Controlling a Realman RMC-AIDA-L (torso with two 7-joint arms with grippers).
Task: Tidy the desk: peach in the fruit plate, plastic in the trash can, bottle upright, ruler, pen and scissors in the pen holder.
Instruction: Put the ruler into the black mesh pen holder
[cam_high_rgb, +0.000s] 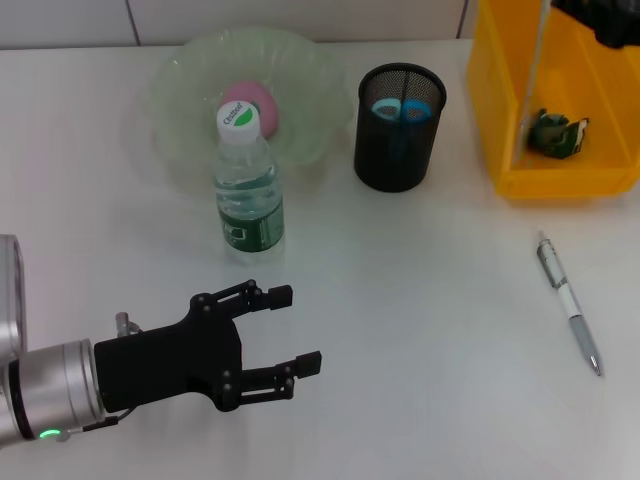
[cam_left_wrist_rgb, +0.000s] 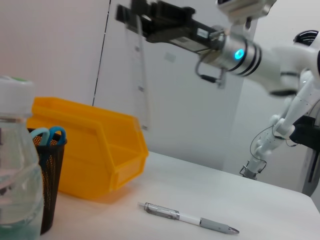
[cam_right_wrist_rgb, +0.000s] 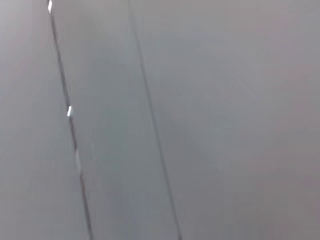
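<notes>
My left gripper (cam_high_rgb: 285, 330) hangs low over the table (cam_high_rgb: 420, 300) with its fingers apart and nothing between them, just short of the bottle (cam_high_rgb: 248, 185), which stands upright in front of the plate (cam_high_rgb: 190, 80). The peach (cam_high_rgb: 255, 100) lies in that plate, half hidden behind the bottle's cap. The scissors (cam_high_rgb: 402, 108) show only their blue handles above the rim of the holder (cam_high_rgb: 398, 128). The pen (cam_high_rgb: 569, 302) lies flat on the table, well apart from the holder. In the yellow bin (cam_high_rgb: 560, 150) sits a crumpled green wrapper (cam_high_rgb: 556, 132). My right gripper (cam_left_wrist_rgb: 131, 15) is raised above the bin, clamped on the clear ruler (cam_left_wrist_rgb: 141, 75), which hangs down and is hard to make out. The right wrist view shows only a blurred grey wall.
</notes>
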